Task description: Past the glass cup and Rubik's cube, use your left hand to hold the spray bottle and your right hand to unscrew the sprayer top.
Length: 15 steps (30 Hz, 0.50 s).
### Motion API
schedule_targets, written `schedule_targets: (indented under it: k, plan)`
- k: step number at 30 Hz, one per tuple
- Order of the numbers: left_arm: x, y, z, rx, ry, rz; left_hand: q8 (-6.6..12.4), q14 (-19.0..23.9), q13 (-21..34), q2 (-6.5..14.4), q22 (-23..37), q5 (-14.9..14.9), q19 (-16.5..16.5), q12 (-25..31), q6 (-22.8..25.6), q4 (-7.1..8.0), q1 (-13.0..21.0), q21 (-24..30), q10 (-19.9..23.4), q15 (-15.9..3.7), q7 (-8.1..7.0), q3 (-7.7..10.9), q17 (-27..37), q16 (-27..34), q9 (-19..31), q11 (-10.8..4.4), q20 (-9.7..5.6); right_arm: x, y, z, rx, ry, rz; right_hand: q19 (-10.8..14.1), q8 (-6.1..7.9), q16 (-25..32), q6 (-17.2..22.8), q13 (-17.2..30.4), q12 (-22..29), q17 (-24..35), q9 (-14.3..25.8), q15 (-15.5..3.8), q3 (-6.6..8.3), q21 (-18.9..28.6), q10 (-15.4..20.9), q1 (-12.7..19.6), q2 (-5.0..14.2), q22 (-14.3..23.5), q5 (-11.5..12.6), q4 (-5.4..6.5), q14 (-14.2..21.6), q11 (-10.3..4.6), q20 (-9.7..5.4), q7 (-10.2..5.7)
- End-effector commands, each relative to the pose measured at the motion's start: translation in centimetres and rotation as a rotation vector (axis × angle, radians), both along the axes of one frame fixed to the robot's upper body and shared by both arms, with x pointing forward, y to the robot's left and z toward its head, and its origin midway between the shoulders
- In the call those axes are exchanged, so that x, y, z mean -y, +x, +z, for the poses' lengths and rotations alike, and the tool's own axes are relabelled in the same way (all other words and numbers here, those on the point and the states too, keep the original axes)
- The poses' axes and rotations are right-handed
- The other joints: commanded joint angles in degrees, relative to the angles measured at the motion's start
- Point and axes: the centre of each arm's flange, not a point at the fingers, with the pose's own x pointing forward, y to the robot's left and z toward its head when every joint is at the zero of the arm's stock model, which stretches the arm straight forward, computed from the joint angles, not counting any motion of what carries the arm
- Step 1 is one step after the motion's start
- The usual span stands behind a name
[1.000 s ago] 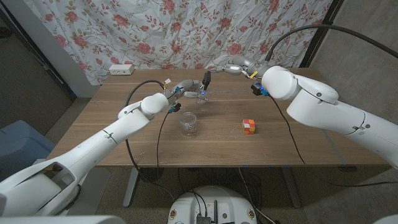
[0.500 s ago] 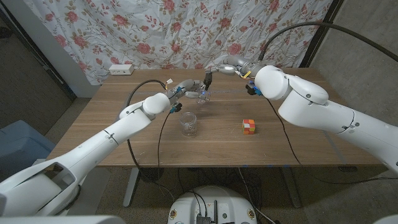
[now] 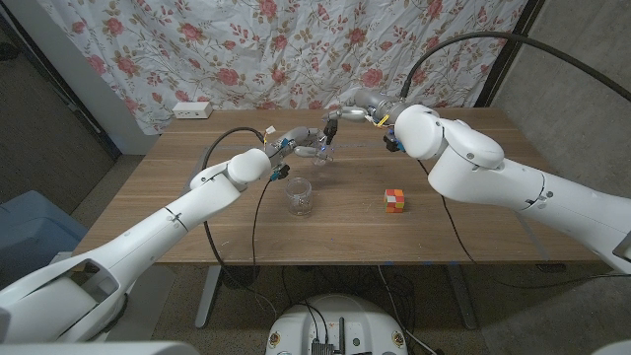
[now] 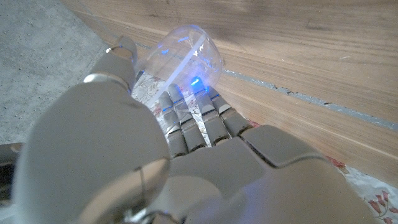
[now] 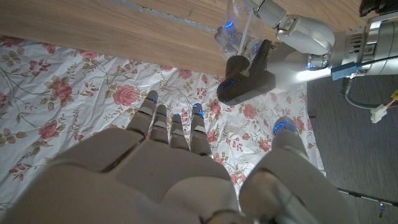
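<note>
Held up above the table's far side is the clear spray bottle (image 3: 321, 151) with a black sprayer top (image 3: 328, 126). My left hand (image 3: 304, 148) grips the bottle's body; its fingers (image 4: 194, 121) wrap the clear bottle (image 4: 188, 51). My right hand (image 3: 357, 103) hovers just beyond the top, fingers spread, holding nothing. From the right wrist, that hand (image 5: 177, 165) faces the black sprayer top (image 5: 244, 84) with a gap between them, and the bottle (image 5: 239, 28) and my left hand (image 5: 301, 34) lie behind. The glass cup (image 3: 299, 196) and Rubik's cube (image 3: 394, 200) sit nearer me.
A white power strip (image 3: 192, 109) lies at the table's far left corner. A floral curtain (image 3: 246, 49) hangs right behind the table's back edge. Black cables (image 3: 232, 133) loop over my left forearm above the wooden table (image 3: 177, 207).
My right arm has swung leftward, bringing its hand a little closer to the sprayer top. The left hand and bottle have stayed put.
</note>
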Motion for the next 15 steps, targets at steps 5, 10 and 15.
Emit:
schedule_targets:
  k: [5,10,15]
  plan:
    - [0.12,-0.26,-0.29,-0.007,-0.004,0.005,0.5,0.62,0.33,5.32,0.3,0.29,0.48,0.26,2.64,0.52,-0.55,0.05,0.69,-8.54,0.97,0.18,0.01,-0.24,-0.01,0.1,-3.67,-0.61,0.76,-0.49,-0.038,-0.043,-0.034,-0.14,0.45,0.27,0.32,0.33,0.34,0.26,0.34,0.07,0.54,0.3,0.28,0.77,0.48,0.17,-0.19,0.08,-0.2,0.03,-0.1,0.43]
    - [0.09,-0.26,-0.3,-0.009,-0.005,0.007,0.58,0.7,0.41,5.46,0.3,0.3,0.52,0.2,2.67,0.55,-0.73,0.05,0.75,-8.45,1.08,0.21,-0.04,-0.32,-0.07,0.06,-3.61,-0.76,1.01,-0.57,-0.057,-0.047,-0.034,-0.12,0.77,0.31,0.72,0.35,0.37,0.25,0.46,0.08,0.95,0.36,0.29,1.51,0.9,0.18,-0.15,-0.08,-0.19,0.02,-0.13,0.37]
    - [0.12,-0.21,-0.27,-0.01,-0.004,0.005,0.63,0.66,0.48,5.54,0.3,0.31,0.54,0.14,2.66,0.5,-0.78,0.05,0.77,-8.48,1.06,0.24,-0.06,-0.4,-0.12,0.07,-3.57,-0.91,1.09,-0.61,-0.059,-0.048,-0.035,-0.05,0.92,0.33,0.75,0.36,0.4,0.24,0.57,0.06,1.42,0.42,0.34,2.35,1.38,0.18,-0.07,-0.24,-0.24,0.0,-0.16,0.15]
